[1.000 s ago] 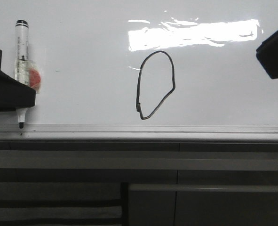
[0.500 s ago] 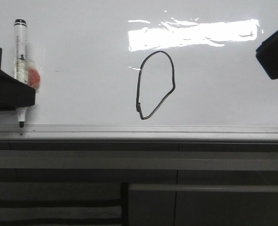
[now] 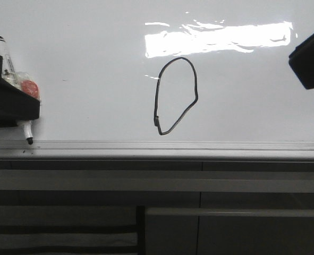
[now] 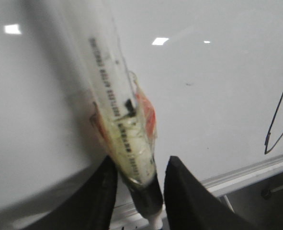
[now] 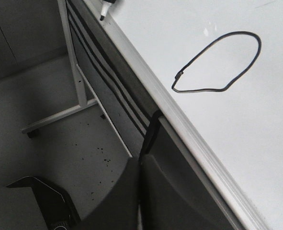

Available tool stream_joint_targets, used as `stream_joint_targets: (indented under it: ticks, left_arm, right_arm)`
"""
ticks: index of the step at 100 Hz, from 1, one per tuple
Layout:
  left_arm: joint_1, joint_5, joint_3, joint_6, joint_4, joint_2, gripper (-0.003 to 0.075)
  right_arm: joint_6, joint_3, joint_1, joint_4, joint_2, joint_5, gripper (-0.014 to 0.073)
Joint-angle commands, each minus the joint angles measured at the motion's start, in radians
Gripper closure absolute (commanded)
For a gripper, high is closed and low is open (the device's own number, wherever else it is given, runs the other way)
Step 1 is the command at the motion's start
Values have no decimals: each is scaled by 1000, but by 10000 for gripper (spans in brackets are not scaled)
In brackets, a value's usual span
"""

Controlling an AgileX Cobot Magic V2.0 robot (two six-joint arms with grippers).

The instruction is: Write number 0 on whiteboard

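Now you are seeing the left gripper point(image 4: 137, 179) clamping a marker point(image 3: 8, 71) at the far left, its tip point(image 3: 29, 141) pointing down at the silver edge rail point(image 3: 172, 144). The number 0 point(image 3: 175, 95) is sitting well apart to its right, mid-whiteboard point(image 3: 93, 64), long axis upright, corner pointing down-left, bare board lying all around it. The right gripper's point(image 5: 139, 187) fingers are pressing together, holding nothing.
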Motion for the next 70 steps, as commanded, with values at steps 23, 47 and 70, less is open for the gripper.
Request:
stream_joint_targets:
  ticks: [23,47,70]
  left_arm:
    - [5,-17,-28,-10,-30,-13,447]
    - [5,-75,-28,-12,10,-25,411]
    - [5,-69,-28,-18,125,-103,414]
  right_arm:
    - [-4,-27,2,16,-5,-58,662]
    - [-4,-27,2,16,-21,-67,662]
    - [-4,-21,2,3,-125,-104,662]
